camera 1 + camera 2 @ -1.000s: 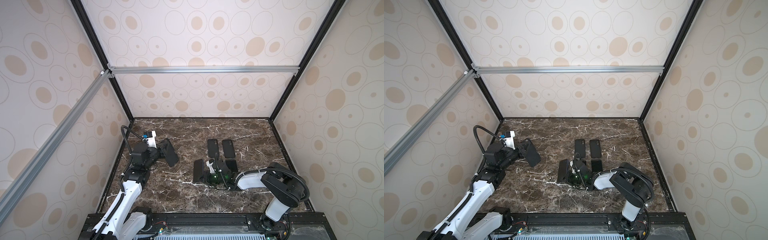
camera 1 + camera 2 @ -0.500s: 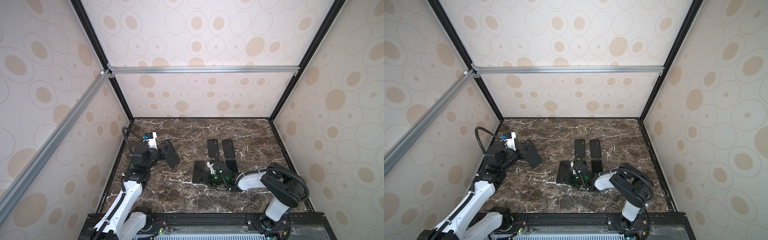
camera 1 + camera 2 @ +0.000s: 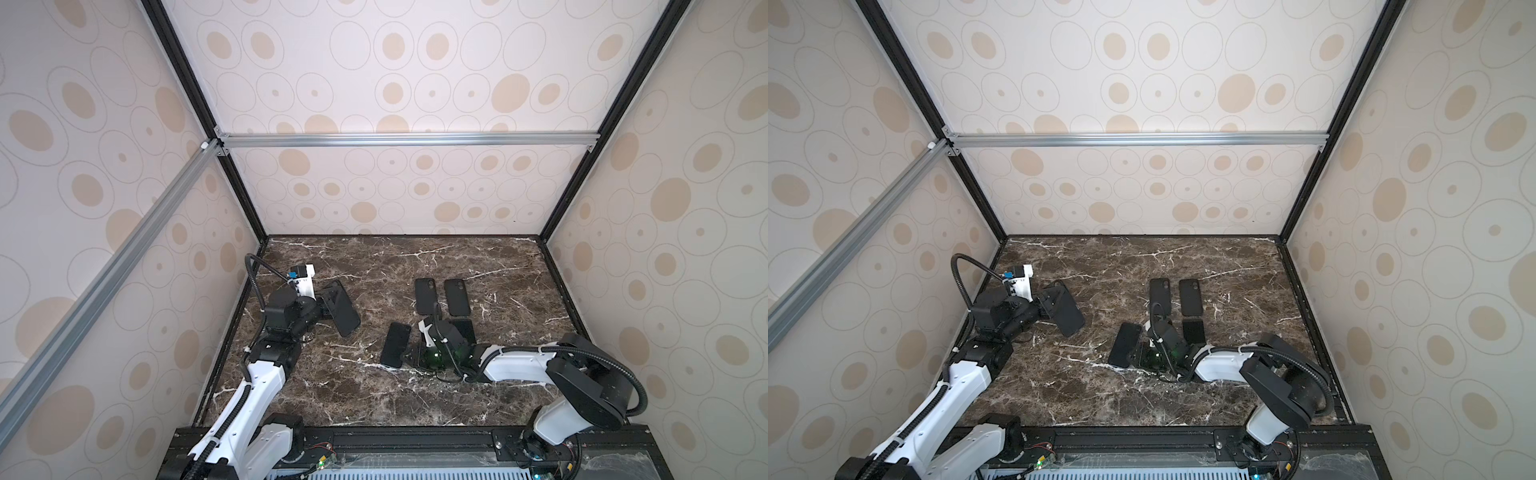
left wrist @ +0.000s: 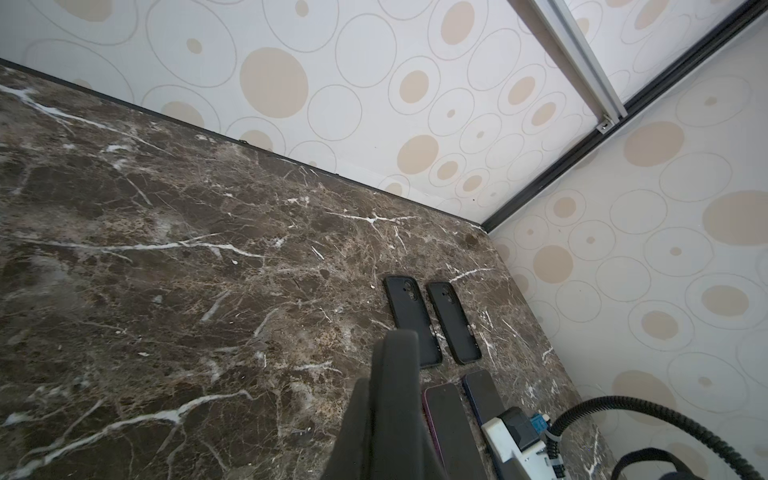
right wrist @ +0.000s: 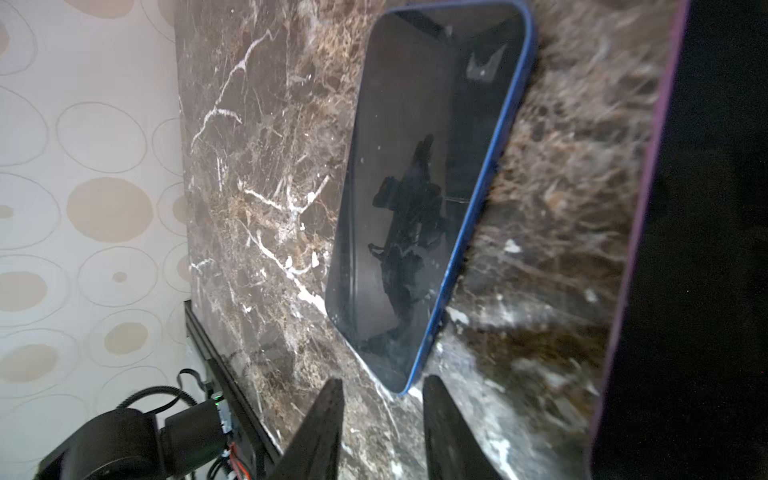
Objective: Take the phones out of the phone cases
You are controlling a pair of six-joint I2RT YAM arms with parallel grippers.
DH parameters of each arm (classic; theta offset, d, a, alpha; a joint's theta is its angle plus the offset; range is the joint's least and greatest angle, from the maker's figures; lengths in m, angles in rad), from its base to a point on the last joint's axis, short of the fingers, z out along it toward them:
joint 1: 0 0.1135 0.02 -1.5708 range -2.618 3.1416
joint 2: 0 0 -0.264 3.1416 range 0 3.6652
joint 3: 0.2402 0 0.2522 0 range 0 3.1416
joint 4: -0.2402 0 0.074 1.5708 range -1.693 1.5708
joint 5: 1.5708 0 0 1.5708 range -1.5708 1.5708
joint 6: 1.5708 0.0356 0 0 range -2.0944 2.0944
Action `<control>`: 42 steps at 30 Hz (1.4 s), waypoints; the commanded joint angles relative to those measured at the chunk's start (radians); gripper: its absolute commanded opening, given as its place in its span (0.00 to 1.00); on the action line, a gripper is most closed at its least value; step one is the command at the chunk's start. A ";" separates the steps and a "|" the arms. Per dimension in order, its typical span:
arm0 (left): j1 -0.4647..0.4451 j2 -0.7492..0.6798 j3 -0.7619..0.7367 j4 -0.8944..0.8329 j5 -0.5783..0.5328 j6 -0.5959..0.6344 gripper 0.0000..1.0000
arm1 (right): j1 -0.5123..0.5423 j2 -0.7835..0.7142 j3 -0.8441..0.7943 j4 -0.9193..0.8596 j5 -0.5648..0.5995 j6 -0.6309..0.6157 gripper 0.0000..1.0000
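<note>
Fingers [image 5: 324, 415] on the right gripper [image 5: 382, 388] are standing parted, gripping nothing, and the phone [image 3: 395, 344] is lying flat on the marble table [image 3: 353, 395] just at that gripper's nine o'clock in both top views (its blue edge is showing in the right wrist view). The left gripper [image 3: 328, 305] is pinching the black phone case [image 3: 347, 316] tight, holding it tilted over the table's nine o'clock side.
</note>
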 commanded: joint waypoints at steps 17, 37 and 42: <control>-0.171 0.106 0.016 0.553 0.430 -0.188 0.01 | -0.052 -0.319 0.351 -0.256 -0.195 -0.611 0.69; -0.226 0.167 0.035 0.553 0.434 -0.190 0.02 | -0.052 -0.198 0.451 -0.262 -0.214 -0.654 0.24; -0.225 0.169 0.041 0.551 0.433 -0.189 0.03 | -0.052 -0.198 0.442 -0.261 -0.201 -0.651 0.10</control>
